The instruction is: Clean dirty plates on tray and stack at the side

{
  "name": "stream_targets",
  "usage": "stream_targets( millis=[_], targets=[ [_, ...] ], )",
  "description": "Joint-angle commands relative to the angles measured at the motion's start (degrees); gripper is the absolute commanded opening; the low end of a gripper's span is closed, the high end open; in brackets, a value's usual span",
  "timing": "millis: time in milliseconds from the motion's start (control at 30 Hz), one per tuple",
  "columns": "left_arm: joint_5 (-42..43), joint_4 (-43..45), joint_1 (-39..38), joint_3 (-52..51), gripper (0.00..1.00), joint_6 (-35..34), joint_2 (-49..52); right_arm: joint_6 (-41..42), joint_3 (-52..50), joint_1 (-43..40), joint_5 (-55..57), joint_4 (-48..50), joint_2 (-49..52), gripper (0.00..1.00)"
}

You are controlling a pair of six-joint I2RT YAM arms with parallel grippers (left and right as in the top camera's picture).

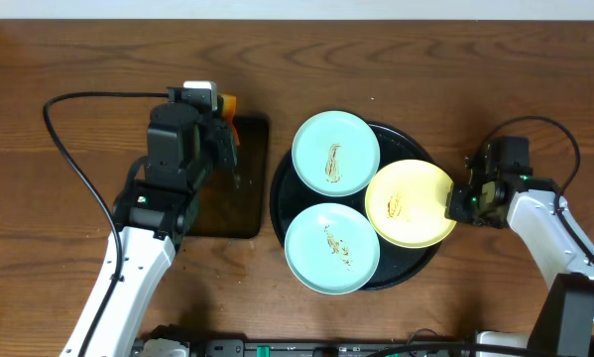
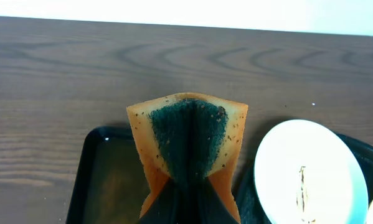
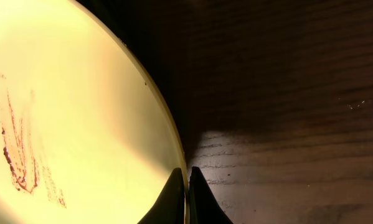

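**Pinching the yellow plate (image 1: 406, 203) by its rim**

Overhead: the round black tray (image 1: 430, 260), centre-right, carries an upper mint plate (image 1: 334, 152), a lower mint plate (image 1: 331, 248) and the yellow plate, all smeared. The right gripper (image 1: 455, 203) meets the yellow plate's right edge.

Left wrist: the left gripper (image 2: 186, 202) squeezes a folded orange-and-green sponge (image 2: 189, 140) above the rectangular tray (image 2: 96, 180).

Right wrist: its jaws clamp the yellow rim at bottom centre.

Setting: robot lab bench staged as a dishwashing station, not a real kitchen. Evidence: black cable (image 1: 108, 95) looping over the wood-grain table (image 1: 78, 50) behind the left gripper (image 2: 186, 186); plain white wall (image 2: 186, 7) past the table edge ahead of it. Props only: sponge (image 2: 189, 137) in its fingers, rectangular tray (image 1: 237, 198) beneath, black round tray (image 1: 406, 266) of smeared plates (image 1: 335, 154) beside the right gripper (image 3: 187, 180), which pinches the yellow plate (image 3: 80, 112) at its rim.
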Motion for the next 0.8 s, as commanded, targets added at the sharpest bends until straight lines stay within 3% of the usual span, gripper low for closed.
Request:
stream_targets(
  millis=[0,433,767],
  targets=[
    [-0.7,-1.5,0.1,0.5,0.08,-0.3,1.0,0.0,0.5,-0.2,1.3,0.0,0.6,0.01],
    [2.4,-10.2,0.1,0.5,0.08,-5.1,18.4,0.0,0.5,-0.2,1.3,-0.1,0.6,0.01],
    [7.0,-20.1,-0.6,8.2,0.07,-5.0,19.4,0.0,0.5,-0.2,1.3,-0.1,0.6,0.01]
  ],
)
